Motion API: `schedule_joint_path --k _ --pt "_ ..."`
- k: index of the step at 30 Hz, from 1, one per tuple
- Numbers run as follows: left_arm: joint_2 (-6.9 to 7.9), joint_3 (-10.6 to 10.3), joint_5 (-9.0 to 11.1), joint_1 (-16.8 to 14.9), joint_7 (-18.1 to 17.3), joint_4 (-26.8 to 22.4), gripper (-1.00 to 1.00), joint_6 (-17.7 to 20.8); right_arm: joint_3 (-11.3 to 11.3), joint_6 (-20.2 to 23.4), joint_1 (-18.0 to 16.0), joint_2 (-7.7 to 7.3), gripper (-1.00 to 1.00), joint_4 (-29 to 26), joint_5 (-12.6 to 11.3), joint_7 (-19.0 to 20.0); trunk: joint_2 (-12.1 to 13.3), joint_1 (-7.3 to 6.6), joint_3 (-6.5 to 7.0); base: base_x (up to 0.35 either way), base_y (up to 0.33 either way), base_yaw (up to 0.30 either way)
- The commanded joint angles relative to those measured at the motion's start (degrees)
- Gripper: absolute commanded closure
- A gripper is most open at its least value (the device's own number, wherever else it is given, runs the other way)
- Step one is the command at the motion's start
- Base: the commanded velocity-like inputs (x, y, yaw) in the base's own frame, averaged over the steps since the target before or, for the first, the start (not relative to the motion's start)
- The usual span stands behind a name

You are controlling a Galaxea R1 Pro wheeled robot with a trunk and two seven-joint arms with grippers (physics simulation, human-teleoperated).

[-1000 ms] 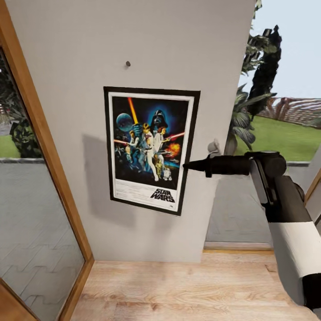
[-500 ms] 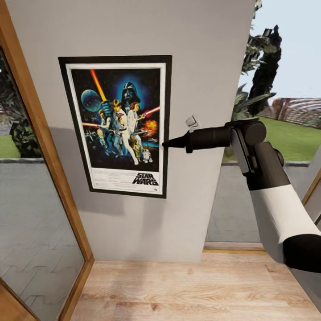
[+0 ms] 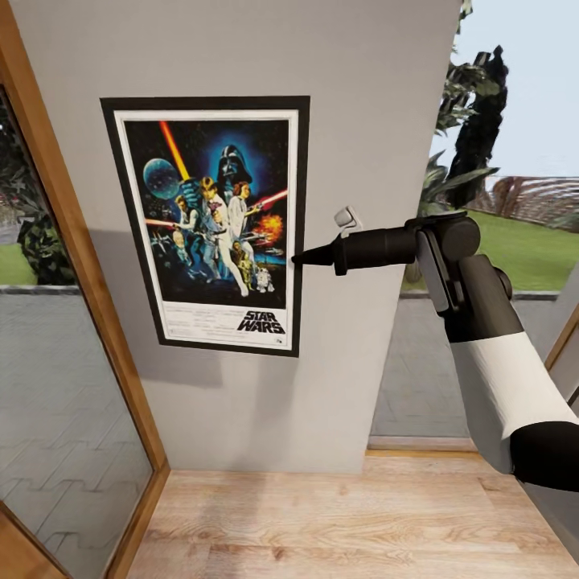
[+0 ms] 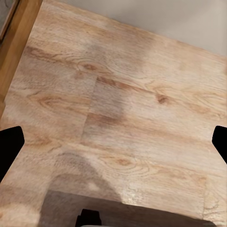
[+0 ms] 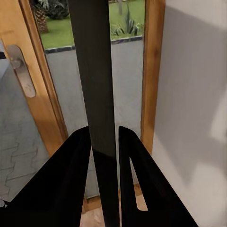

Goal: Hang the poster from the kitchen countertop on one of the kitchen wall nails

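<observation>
Right claw [image 3: 299, 258] pinches the poster [image 3: 211, 227] by its edge at 3 o'clock. My two fingers [image 5: 71, 184] squeeze the thin black frame between them. It is held a little tilted, high in front of the grey wall [image 3: 354, 104]. I can't see the nail; I think it hides behind the top. Hanging isn't done yet. Next I should keep hold and bring it onto the nail. My left claw [image 4: 113, 142] is spread wide above the wood floor [image 4: 132, 109].

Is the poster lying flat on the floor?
No, the poster stands upright in front of the grey wall, well above the wooden floor.
</observation>
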Motion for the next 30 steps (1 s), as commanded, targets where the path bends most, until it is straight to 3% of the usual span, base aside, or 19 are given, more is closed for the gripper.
schedule_joint_path --k 1,15,16,17,30 --pt "0.01 -0.4 0.6 -0.1 -0.3 0.1 -1.0 -0.1 0.1 0.6 -0.1 -0.05 1.0 0.0 -0.6 -0.2 -0.1 0.04 -0.14 0.0 0.0 0.0" --pt "0.01 -0.4 0.6 -0.1 -0.3 0.1 -1.0 -0.1 0.1 0.6 -0.2 -0.05 1.0 -0.2 -0.6 -0.2 -0.1 0.04 -0.14 0.0 0.0 0.0" --pt "0.01 -0.4 0.6 -0.1 -0.3 0.1 -1.0 -0.1 0.1 0.6 -0.8 -0.1 1.0 -0.1 -0.5 -0.2 -0.1 0.04 -0.14 0.0 0.0 0.0" --pt "0.05 -0.4 0.6 -0.1 -0.3 0.1 -1.0 -0.1 -0.1 0.7 -3.7 -0.62 1.0 0.5 -0.4 -0.1 -0.1 0.04 -0.14 0.0 0.0 0.0" --pt "0.1 -0.4 0.6 -0.1 -0.3 0.1 -1.0 -0.1 -0.3 0.8 -11.2 -1.1 1.0 7.3 -0.4 0.0 -0.1 0.04 -0.14 0.0 0.0 0.0"
